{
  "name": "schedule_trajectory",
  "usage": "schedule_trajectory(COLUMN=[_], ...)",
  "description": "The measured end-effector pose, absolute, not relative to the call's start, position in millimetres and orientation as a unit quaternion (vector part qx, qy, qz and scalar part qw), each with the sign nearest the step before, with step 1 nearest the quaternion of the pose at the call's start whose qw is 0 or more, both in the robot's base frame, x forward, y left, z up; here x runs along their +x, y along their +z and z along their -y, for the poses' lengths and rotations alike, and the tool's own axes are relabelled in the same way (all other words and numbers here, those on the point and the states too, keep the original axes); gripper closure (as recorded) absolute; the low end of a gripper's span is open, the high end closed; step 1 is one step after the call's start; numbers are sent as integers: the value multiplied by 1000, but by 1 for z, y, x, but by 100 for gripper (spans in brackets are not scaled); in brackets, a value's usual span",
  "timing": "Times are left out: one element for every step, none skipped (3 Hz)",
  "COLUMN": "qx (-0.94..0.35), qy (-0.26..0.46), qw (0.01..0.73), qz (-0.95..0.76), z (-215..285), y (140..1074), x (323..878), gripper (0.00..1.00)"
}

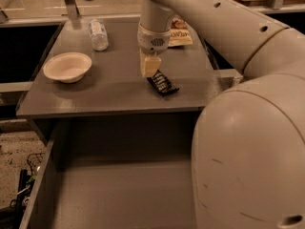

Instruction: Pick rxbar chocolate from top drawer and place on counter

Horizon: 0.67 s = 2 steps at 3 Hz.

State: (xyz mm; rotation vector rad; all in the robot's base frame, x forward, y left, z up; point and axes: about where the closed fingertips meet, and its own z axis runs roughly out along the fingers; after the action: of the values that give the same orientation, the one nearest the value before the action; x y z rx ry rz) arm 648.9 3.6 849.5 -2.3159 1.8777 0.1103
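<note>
The rxbar chocolate (163, 83), a small black wrapper with white text, is held by my gripper, tilted down to the grey counter (114, 87) right of its middle. My gripper (150, 67) hangs from the arm and holds the bar's far end. The top drawer (119, 194) stands pulled out below the counter's front edge, and its grey bottom shows nothing in it. My arm's large body hides the drawer's right side.
A white bowl (67, 67) sits on the counter's left. A clear plastic bottle (98, 34) lies at the back. A tan snack bag (180, 32) lies behind my arm. Dark recessed bins (24, 51) flank the counter. My arm's base (252, 156) fills the right.
</note>
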Motion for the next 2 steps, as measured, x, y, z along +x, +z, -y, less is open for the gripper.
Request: schedule_trajectory(qx=[-778, -778], qy=[43, 43], qw=[78, 79], qz=[-622, -622], z=[-12, -13], y=[838, 837], x=[651, 651], gripper=[100, 73])
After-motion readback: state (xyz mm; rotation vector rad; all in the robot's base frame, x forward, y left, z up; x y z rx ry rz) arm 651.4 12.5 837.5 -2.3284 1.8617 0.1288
